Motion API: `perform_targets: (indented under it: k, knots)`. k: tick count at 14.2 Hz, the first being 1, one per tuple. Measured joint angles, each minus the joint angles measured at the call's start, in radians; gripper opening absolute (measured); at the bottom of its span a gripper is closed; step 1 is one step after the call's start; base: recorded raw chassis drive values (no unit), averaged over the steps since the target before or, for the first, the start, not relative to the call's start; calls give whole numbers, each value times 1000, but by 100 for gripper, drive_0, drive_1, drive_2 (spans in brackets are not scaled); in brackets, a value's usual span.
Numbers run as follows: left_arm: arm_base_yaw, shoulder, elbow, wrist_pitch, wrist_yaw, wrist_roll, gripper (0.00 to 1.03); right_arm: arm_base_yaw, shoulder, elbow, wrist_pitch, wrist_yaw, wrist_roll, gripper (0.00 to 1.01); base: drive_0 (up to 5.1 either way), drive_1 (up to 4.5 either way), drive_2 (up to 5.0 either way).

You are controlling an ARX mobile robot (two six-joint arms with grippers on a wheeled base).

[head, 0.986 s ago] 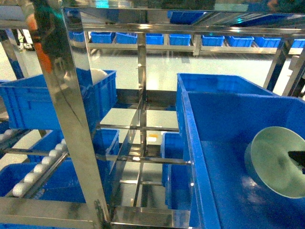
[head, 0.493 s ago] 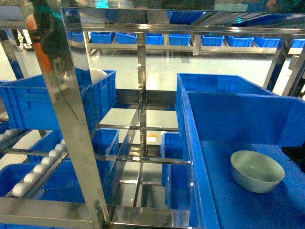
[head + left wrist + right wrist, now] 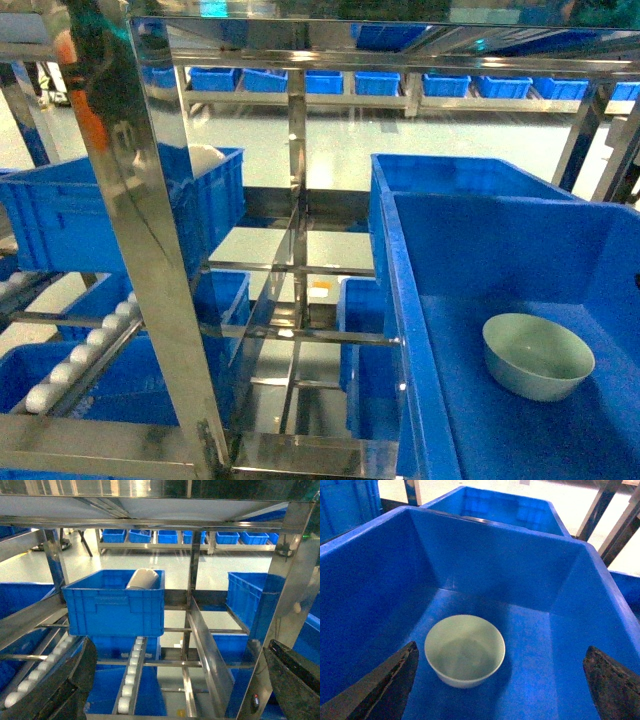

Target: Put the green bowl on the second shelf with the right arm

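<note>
Bowl: the green bowl (image 3: pixel 465 651) sits upright on the floor of a big blue bin (image 3: pixel 560 645), alone. In the head view it is at about 4 o'clock.
Right fingers: the right gripper (image 3: pixel 500 690) is spread wide and holds nothing. Its dark tips show at 8 o'clock and 4 o'clock of the wrist view, with the bowl between them but lower down.
Left fingers: the left gripper (image 3: pixel 175 680) is also spread wide and empty, facing the steel rack (image 3: pixel 200 630).
How it feels: probably light, hard and smooth. It could slip or crack.
Where to grab: likely pinch the rim, one finger inside and one outside.
</note>
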Motion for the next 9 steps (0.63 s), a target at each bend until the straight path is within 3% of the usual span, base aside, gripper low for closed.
perform_targets:
  k: [3, 6, 9]
  knots:
    - [0, 0, 0, 0, 0, 0, 98, -11, -304, -159, -114, 13, 15, 98, 0, 0, 0]
    - [0, 0, 0, 0, 0, 0, 98, -28, -831, -179, -506, 9, 109, 98, 0, 0, 0]
    - [0, 0, 0, 0, 0, 0, 98, -58, -1254, -179, -881, -14, 151, 98, 0, 0, 0]
